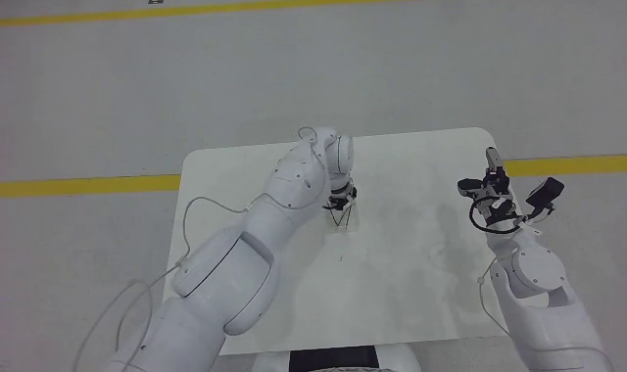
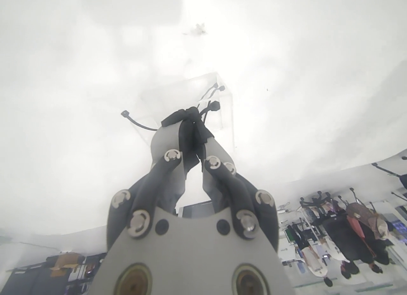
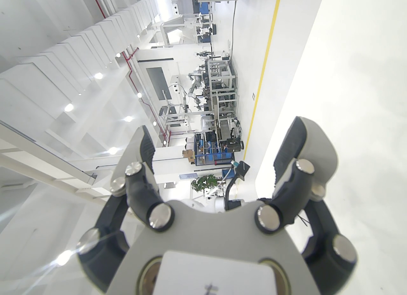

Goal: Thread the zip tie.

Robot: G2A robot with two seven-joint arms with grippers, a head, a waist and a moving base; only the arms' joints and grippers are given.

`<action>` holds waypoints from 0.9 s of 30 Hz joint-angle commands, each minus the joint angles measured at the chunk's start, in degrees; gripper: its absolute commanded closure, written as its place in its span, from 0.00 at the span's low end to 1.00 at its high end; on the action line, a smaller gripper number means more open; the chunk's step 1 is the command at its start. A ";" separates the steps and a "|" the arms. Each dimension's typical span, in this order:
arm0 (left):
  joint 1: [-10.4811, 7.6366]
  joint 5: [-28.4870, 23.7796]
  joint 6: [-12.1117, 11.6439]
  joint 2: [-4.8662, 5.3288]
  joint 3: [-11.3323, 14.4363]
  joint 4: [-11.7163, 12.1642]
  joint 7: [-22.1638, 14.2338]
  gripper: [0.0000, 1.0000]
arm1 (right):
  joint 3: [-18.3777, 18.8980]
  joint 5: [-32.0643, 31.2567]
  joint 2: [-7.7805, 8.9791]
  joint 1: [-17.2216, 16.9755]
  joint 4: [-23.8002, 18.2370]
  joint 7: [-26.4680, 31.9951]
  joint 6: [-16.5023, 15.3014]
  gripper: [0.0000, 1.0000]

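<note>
i read this as the pick-up step, before any threading: my left gripper is down at the small clear plastic box that sits near the middle of the white table, and its fingers are pressed together at the tips. the strap of one thin black plastic zip tie runs from its square head straight in between those tips, so i judge it is pinched there, though the contact itself is hidden behind the pads. the zip tie is slim and curved, its head just beyond the fingertips, inside the box. two more black ties lie beyond it in the box, and a fourth black tie curves out on the other side of the gripper. my right gripper hangs at the right edge of the table, well apart from the box, jaws spread wide with nothing between them and pointing out toward the room. next i would need to lift the zip tie clear without dragging its neighbours, then bring the right gripper in to take the free end so tail and head can be lined up; the strap looks springy and could twist in the pinch.
</note>
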 commanded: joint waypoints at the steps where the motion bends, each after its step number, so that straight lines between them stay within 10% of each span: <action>1: 0.69 -0.08 -0.81 1.47 -0.90 -1.91 -0.61 1.00 | 0.00 0.00 0.00 0.00 0.00 0.00 0.00 0.00; 8: 7.66 1.16 -4.56 7.83 -6.05 -17.95 -6.44 1.00 | 0.00 0.00 0.00 0.00 0.00 0.00 0.00 0.00; 14: 21.15 7.39 -4.46 13.99 -12.17 -42.20 -11.38 1.00 | 0.00 0.00 0.00 0.00 0.00 0.00 0.00 0.00; 27: 21.15 7.39 -4.46 13.99 -12.17 -42.20 -11.38 1.00 | 0.00 0.00 0.00 0.00 0.00 0.00 0.00 0.00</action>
